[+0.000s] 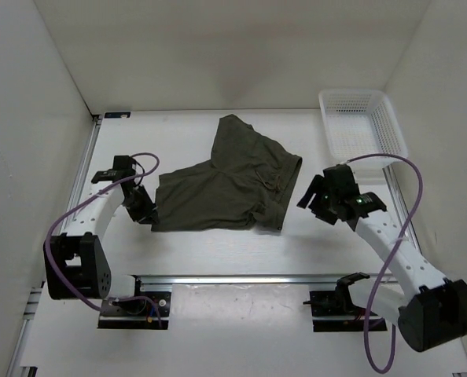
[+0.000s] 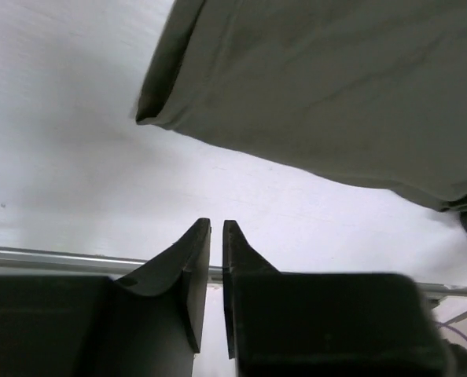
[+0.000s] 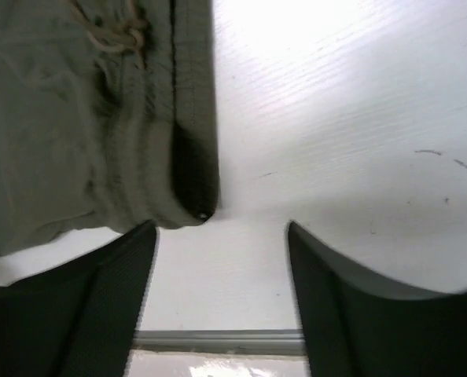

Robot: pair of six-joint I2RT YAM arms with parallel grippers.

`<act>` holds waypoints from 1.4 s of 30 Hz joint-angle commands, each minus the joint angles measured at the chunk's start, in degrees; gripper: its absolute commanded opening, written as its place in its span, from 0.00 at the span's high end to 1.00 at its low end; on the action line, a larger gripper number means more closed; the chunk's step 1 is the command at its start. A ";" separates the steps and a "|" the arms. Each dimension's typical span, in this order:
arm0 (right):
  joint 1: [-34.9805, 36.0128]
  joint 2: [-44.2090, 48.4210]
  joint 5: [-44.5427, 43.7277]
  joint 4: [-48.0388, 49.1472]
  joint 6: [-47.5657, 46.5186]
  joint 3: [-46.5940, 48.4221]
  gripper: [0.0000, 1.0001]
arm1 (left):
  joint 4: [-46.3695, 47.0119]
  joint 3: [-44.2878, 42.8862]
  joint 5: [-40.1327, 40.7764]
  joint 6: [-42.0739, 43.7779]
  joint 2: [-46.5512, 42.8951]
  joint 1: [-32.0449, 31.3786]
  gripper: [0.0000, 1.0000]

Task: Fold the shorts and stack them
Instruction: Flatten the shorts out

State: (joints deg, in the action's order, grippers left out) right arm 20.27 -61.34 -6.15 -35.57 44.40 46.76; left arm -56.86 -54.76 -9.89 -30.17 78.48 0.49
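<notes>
The dark olive-green shorts (image 1: 229, 181) lie spread flat on the white table, one leg pointing back, the waistband at the right. My left gripper (image 1: 145, 210) is shut and empty, just off the shorts' near left corner; in the left wrist view (image 2: 216, 228) that leg hem (image 2: 320, 86) lies ahead of the tips. My right gripper (image 1: 306, 196) is open and empty, just right of the waistband. In the right wrist view (image 3: 222, 228) the gathered waistband corner (image 3: 182, 177) with its drawstring lies at the left fingertip.
A white mesh basket (image 1: 362, 124) stands at the back right corner. A metal rail (image 1: 249, 278) runs along the near table edge. White walls enclose the table on three sides.
</notes>
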 commanded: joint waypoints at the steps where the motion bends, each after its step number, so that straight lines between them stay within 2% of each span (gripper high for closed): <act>1: 0.12 7.28 -5.09 -2.56 1.30 1.23 0.33 | 2.02 -4.73 1.00 -1.55 -5.09 0.21 0.79; 3: 0.12 10.44 -5.89 -5.54 2.00 1.75 0.42 | 0.79 -5.44 1.54 -2.34 -5.09 0.21 0.83; 4: 0.12 12.02 -5.89 -6.26 2.00 1.75 0.53 | -0.08 -6.14 3.02 -3.39 -5.09 0.21 0.83; 5: 0.12 12.64 -4.50 -6.87 2.79 1.75 0.56 | -0.09 -6.15 3.03 -3.40 -4.57 0.21 0.83; 6: 0.12 13.26 -1.18 -6.88 4.01 1.23 0.59 | -0.09 -6.15 3.64 -4.01 -4.04 0.21 0.74; 7: 0.12 14.31 0.86 -6.88 4.98 -0.60 0.62 | -0.09 -4.93 3.65 -5.15 -2.29 0.21 0.70; 8: 0.64 14.32 2.97 -6.88 5.95 -1.84 0.62 | -0.09 -4.22 3.65 -5.77 -1.06 0.21 0.56; 9: 0.65 14.84 4.99 -5.49 8.40 -3.24 0.62 | -0.09 -3.43 2.52 -5.77 0.43 0.21 0.47; 10: 1.17 15.37 6.92 -4.69 9.64 -5.95 0.52 | 1.13 -1.68 -0.10 -6.38 3.49 0.21 0.35; 11: 1.87 15.37 9.81 -3.81 10.78 -7.11 0.48 | 1.92 -0.71 -1.17 -7.00 4.92 0.21 0.29; 13: 2.49 15.90 11.86 -1.35 14.20 -9.22 0.38 | 3.24 1.66 -2.41 -7.87 8.16 -0.40 0.28; 14: 2.49 15.90 12.74 -0.73 15.35 -10.80 0.26 | 4.99 2.20 -3.11 -8.84 8.79 -0.40 0.28; 17: 2.49 15.90 15.46 2.52 18.43 -12.21 0.12 | 7.29 2.73 -2.07 -10.34 11.24 -1.02 0.27; 21: 3.01 10.91 19.07 6.82 20.37 -12.75 0.12 | 8.43 -0.95 0.21 -10.34 16.17 -1.02 0.27; 24: 3.55 7.74 19.07 10.86 21.78 -13.28 0.13 | 8.96 -3.94 3.73 -10.34 20.13 -1.02 0.36; 27: 3.55 4.32 18.55 15.52 23.36 -13.80 0.15 | 8.96 -6.84 4.27 -10.34 23.29 -1.02 0.85; 28: 3.55 3.26 19.07 16.66 24.41 -14.33 0.15 | 8.96 -7.46 4.27 -9.82 23.30 -1.02 0.90; 34: 5.39 -2.90 20.04 24.49 29.43 -14.33 0.15 | 8.96 -9.22 3.74 -9.82 20.67 -1.02 0.90; 39: 8.20 -8.95 15.75 25.37 30.13 -12.49 0.20 | 7.82 -10.28 4.79 -9.82 20.05 -1.02 0.90; 40: 8.99 -10.10 13.91 24.33 29.52 -11.79 0.24 | 7.82 -11.06 4.79 -9.82 20.05 -1.02 0.90; 42: 11.53 -13.27 10.30 21.01 27.25 -8.90 0.24 | 6.68 -12.02 4.79 -9.82 20.05 -1.02 0.90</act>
State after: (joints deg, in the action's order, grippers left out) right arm 29.15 -72.01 9.17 -13.37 73.01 33.74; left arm -49.63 -63.99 -6.33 -40.10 101.67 -0.34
